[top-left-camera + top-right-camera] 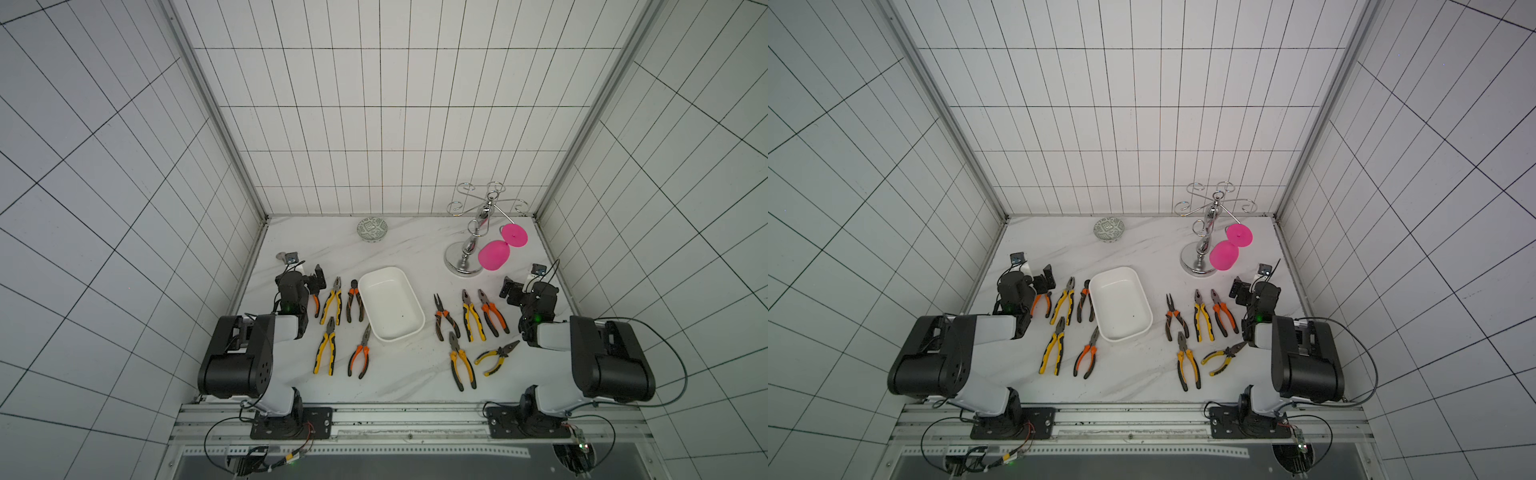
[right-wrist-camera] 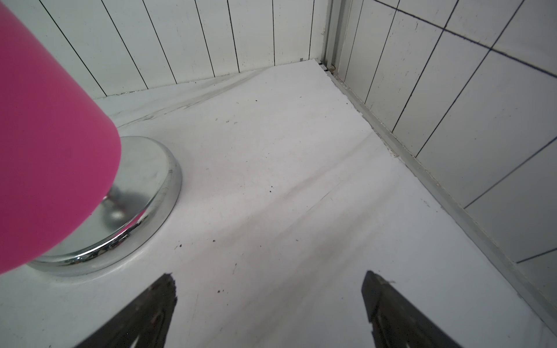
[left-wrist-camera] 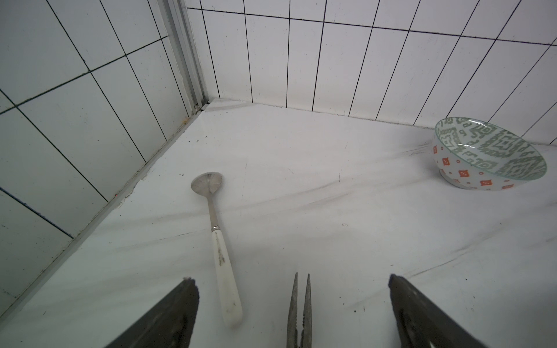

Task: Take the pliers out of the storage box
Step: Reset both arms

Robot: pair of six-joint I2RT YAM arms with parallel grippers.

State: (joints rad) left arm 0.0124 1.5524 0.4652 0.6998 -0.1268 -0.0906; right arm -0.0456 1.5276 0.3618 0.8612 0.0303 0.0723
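Note:
The white storage box (image 1: 390, 303) (image 1: 1120, 305) stands mid-table with nothing in it. Several pliers lie flat on the marble either side, yellow-handled (image 1: 331, 305) and orange-handled (image 1: 360, 351) to its left, others (image 1: 473, 316) (image 1: 496, 355) to its right. My left gripper (image 1: 314, 279) (image 3: 291, 280) is open and low over one orange-handled pair (image 1: 1040, 303). That pair's needle nose (image 3: 301, 310) lies on the table between the fingers, untouched. My right gripper (image 1: 512, 291) (image 2: 268, 277) is open over bare table beyond the right-hand pliers.
A green-patterned bowl (image 1: 372, 230) (image 3: 488, 153) sits by the back wall. A white-handled spoon (image 3: 217, 241) lies beside my left gripper. A chrome glass stand (image 1: 469, 253) (image 2: 135, 217) holding a pink glass (image 1: 494, 254) (image 2: 45, 150) stands close to my right gripper. Tiled walls enclose three sides.

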